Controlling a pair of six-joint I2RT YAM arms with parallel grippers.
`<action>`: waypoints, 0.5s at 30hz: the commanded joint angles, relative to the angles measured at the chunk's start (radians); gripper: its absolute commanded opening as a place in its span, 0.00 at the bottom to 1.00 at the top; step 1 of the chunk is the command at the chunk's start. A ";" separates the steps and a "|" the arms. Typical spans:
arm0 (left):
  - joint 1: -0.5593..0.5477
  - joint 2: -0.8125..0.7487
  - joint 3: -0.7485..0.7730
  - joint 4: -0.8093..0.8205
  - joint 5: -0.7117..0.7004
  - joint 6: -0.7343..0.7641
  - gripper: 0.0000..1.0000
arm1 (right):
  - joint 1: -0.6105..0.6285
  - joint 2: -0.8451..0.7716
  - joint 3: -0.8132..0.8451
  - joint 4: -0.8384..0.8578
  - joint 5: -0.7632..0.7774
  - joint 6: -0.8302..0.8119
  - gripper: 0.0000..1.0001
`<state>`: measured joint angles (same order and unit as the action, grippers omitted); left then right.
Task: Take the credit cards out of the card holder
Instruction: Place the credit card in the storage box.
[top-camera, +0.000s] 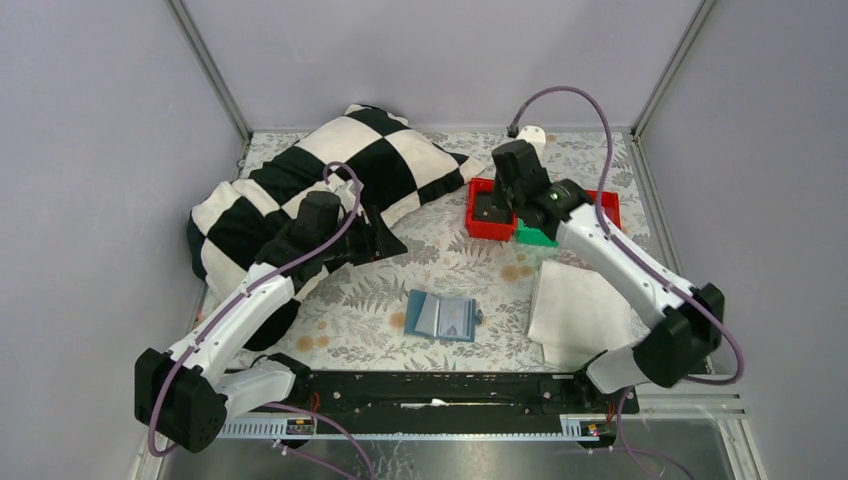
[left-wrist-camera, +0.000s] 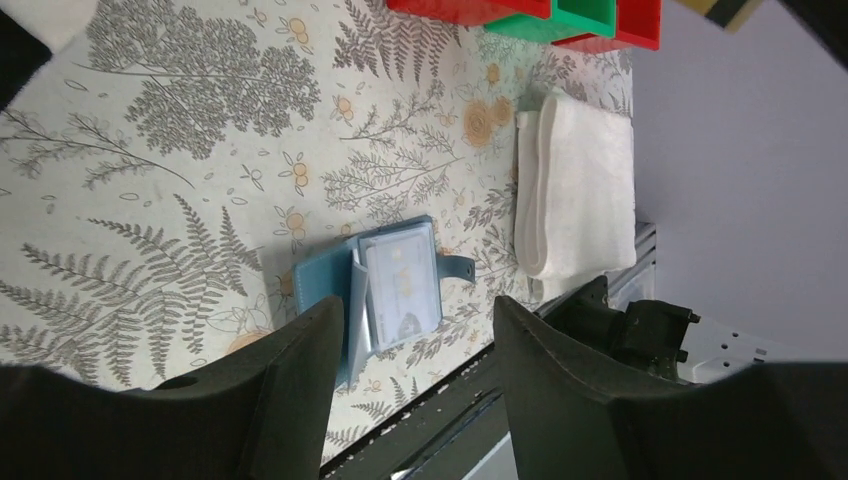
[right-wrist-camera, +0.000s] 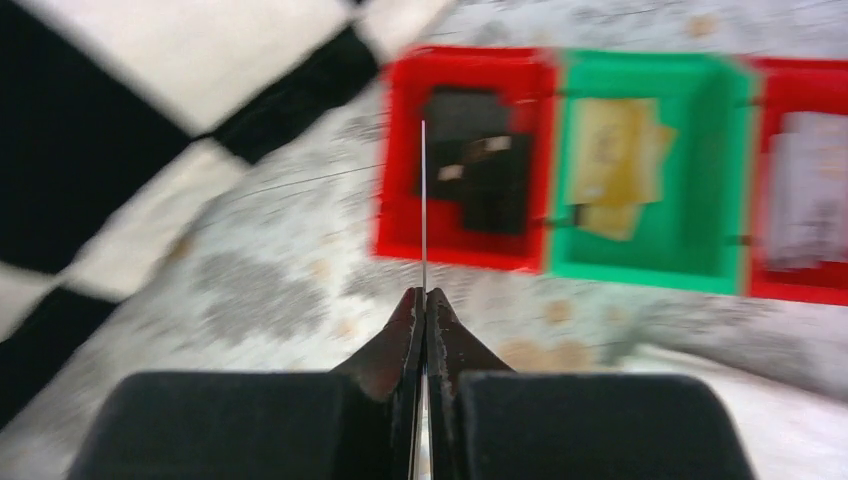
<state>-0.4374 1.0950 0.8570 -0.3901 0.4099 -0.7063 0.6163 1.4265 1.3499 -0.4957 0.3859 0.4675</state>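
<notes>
R: I held right hand (right-wrist-camera: 424, 296) pinched on edge-on card (right-wrist-camera: 423, 200), red bin (right-wrist-camera: 396, 150) dead ahead | L: left hand (left-wrist-camera: 415, 310) half-open, empty, card holder (left-wrist-camera: 315, 285) just beyond its fingertips

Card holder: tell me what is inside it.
The card holder lies open on the patterned cloth. Inside, one pale card faces up, beside sleeves seen edge-on. Anything under that card or between the sleeves is covered, so the count cannot be told.

Checkered pillow (top-camera: 300, 180), white towel (top-camera: 578, 312), green bin (right-wrist-camera: 640, 268)
</notes>
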 joint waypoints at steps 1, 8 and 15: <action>0.005 0.002 0.056 -0.022 -0.047 0.054 0.63 | -0.077 0.159 0.153 -0.201 0.316 -0.177 0.00; 0.005 0.028 0.064 -0.073 -0.062 0.099 0.69 | -0.160 0.366 0.208 -0.157 0.424 -0.296 0.00; 0.009 -0.003 0.084 -0.123 -0.080 0.134 0.71 | -0.241 0.495 0.201 -0.092 0.424 -0.343 0.00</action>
<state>-0.4358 1.1229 0.8856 -0.5014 0.3489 -0.6121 0.4133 1.8713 1.5394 -0.6369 0.7456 0.1814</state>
